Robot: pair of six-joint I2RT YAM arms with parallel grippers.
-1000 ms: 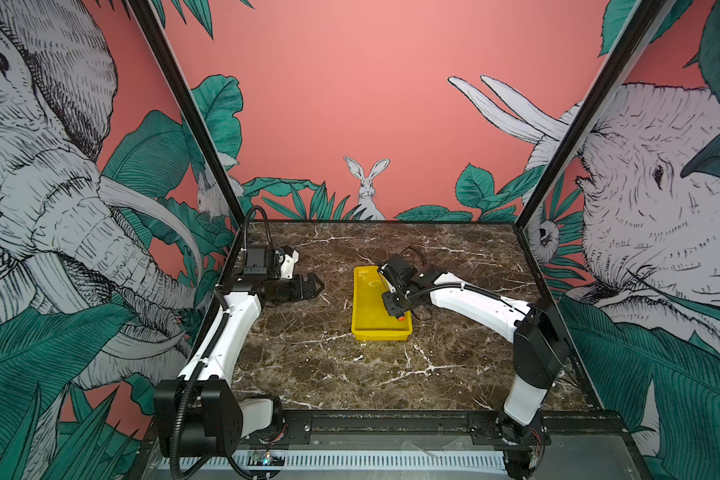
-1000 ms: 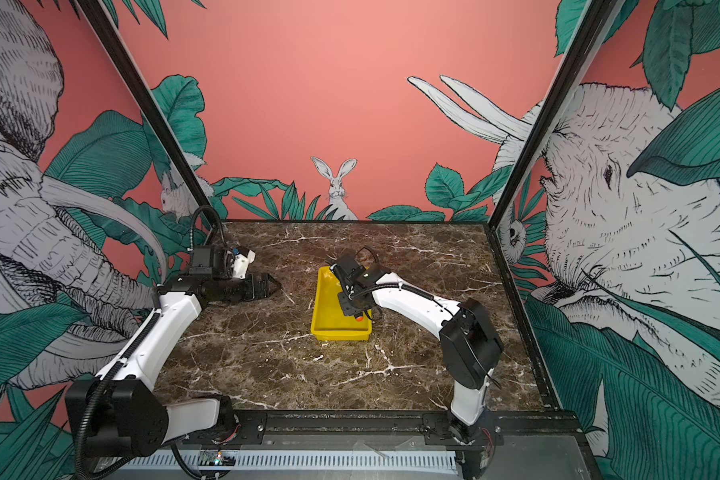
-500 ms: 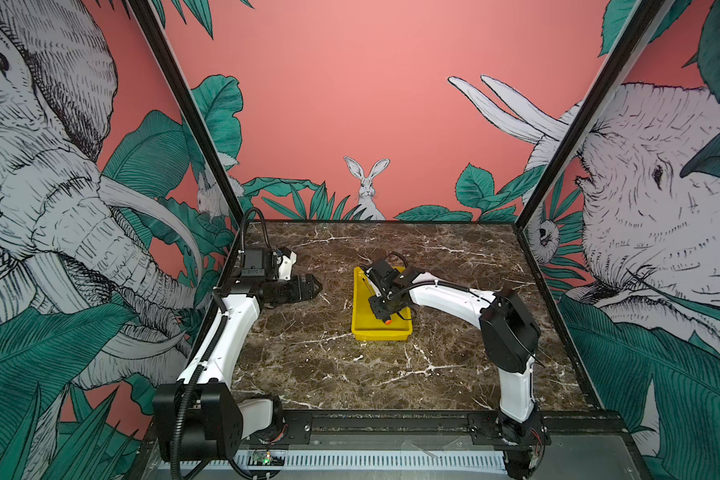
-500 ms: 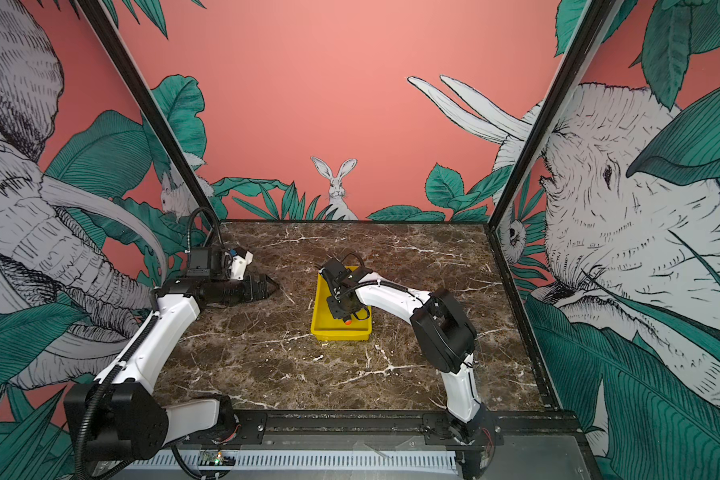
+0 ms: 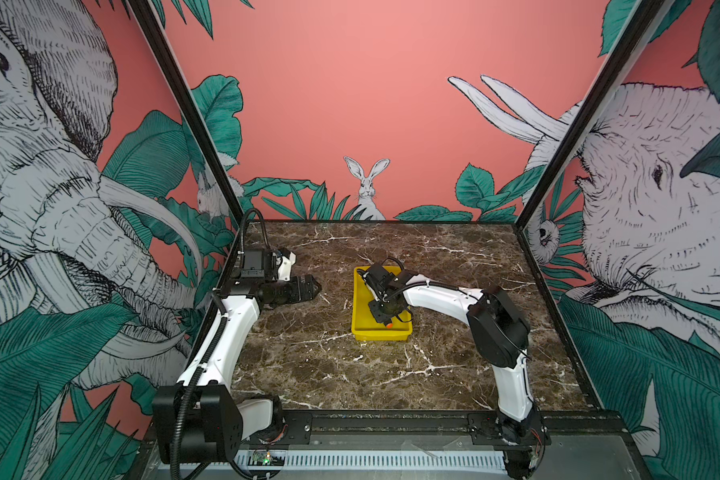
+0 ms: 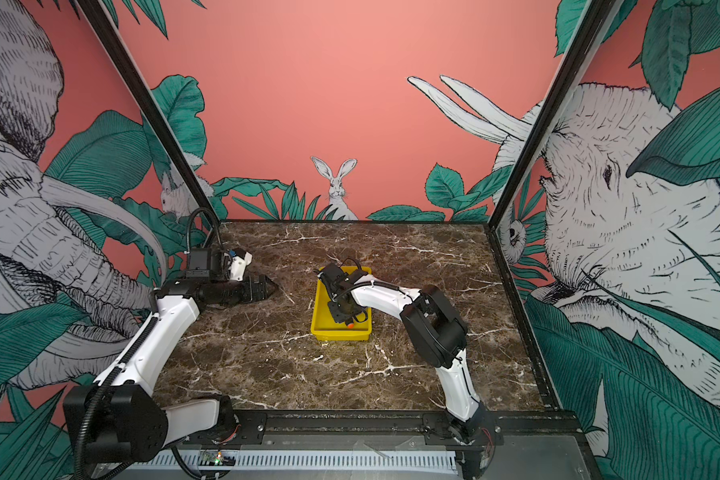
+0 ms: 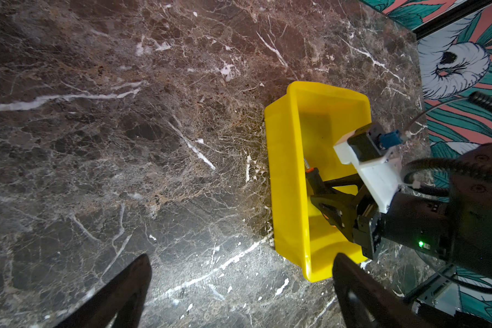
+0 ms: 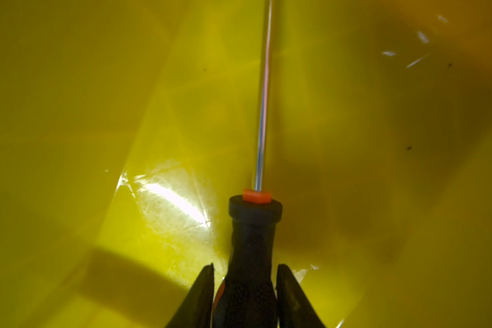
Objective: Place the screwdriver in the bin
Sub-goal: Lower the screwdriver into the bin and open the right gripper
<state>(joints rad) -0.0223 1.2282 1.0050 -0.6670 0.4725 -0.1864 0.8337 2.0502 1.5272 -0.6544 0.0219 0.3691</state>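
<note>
Right fingers [image 8: 208,295] stand slightly apart beside the screwdriver [image 8: 252,241] handle, gaps showing, inside the bin [image 7: 284,176]. Left fingers [image 7: 131,286] spread wide above the marble desk [image 5: 308,365].

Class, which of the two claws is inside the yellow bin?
The right claw: it sits inside the bin, flanking the screwdriver; the left claw hovers over the table.

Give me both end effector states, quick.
Left end effector: open, holding nothing.
Right end effector: slightly open, either side of the screwdriver in the bin, small gaps showing, not gripping.
</note>
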